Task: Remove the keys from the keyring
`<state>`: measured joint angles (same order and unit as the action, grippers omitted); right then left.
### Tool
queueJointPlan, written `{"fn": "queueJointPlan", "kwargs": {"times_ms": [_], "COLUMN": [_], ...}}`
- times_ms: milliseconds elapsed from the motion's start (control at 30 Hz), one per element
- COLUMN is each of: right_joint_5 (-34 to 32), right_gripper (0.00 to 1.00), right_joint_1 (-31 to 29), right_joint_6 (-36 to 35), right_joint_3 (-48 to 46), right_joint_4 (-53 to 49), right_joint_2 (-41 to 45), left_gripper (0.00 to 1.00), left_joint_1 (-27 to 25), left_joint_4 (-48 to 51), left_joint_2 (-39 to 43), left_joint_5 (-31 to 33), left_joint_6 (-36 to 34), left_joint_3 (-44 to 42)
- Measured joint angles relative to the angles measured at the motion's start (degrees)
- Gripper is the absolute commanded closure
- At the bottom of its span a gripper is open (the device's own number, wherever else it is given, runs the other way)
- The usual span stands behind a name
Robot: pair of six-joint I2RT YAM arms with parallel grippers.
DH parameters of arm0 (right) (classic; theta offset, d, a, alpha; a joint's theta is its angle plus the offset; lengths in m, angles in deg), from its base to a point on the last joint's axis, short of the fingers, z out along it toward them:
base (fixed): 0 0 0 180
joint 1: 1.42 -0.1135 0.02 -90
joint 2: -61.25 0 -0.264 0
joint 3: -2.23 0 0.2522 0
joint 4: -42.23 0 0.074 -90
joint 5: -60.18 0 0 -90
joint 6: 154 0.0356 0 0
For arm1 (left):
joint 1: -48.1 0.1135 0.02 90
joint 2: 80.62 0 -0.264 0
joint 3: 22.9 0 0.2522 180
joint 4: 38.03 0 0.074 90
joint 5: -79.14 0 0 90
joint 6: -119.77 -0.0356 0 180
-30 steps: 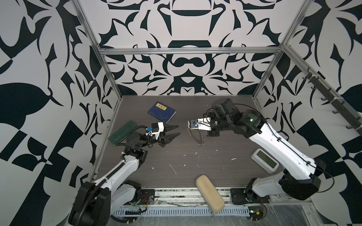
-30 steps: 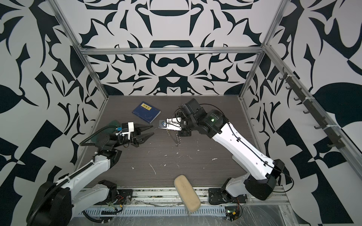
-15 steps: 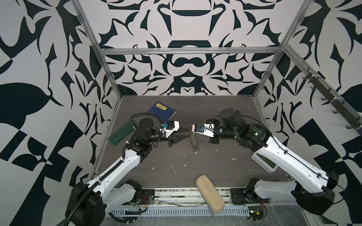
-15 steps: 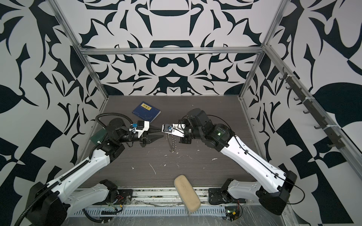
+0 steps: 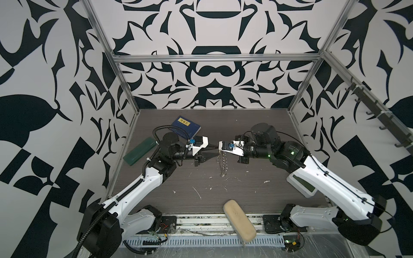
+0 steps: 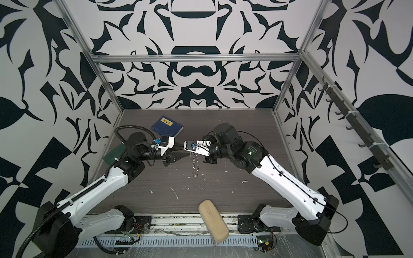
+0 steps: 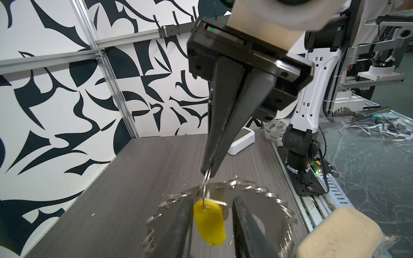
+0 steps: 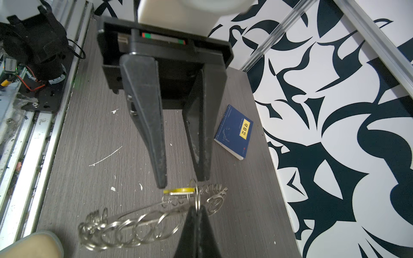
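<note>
The keyring (image 5: 223, 164) (image 6: 195, 164), a grey metal disc fringed with wire rings, hangs on edge above the table in both top views. My right gripper (image 8: 196, 207) (image 7: 207, 172) (image 5: 221, 151) is shut on the small silver split ring that carries the keys, a yellow tag (image 7: 210, 221) (image 8: 178, 190) lying against the disc (image 7: 268, 207). My left gripper (image 7: 212, 198) (image 8: 181, 182) (image 6: 186, 151) faces it from the other side. It stands open, one finger on each side of the yellow tag, with a gap showing beside one finger.
A blue book (image 5: 186, 126) lies at the back left and a green case (image 5: 139, 154) by the left wall. A beige pad (image 5: 240, 223) overhangs the front edge. A white device (image 5: 301, 185) sits under the right arm. White scraps (image 5: 197, 192) dot the table.
My left gripper has moved right up to the hanging keyring, and its jaws have narrowed around the yellow tag. The right gripper has come slightly forward, still shut on the split ring.
</note>
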<state>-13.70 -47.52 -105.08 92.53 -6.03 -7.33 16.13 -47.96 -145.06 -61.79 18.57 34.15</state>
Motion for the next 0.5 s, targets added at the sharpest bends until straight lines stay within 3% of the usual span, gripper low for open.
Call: {"fn": "queueJointPlan", "kwargs": {"times_ms": [500], "right_joint_5": [0.8], "right_gripper": [1.00], "right_joint_1": [0.0], "right_joint_6": [0.0], "right_joint_3": [0.0], "right_joint_4": [-0.5], "right_joint_2": [0.0], "left_gripper": [0.92], "left_joint_1": [-0.3], "left_joint_4": [0.5], "left_joint_2": [-0.8], "left_joint_5": [1.2], "left_joint_6": [-0.5], "left_joint_3": [0.9]}}
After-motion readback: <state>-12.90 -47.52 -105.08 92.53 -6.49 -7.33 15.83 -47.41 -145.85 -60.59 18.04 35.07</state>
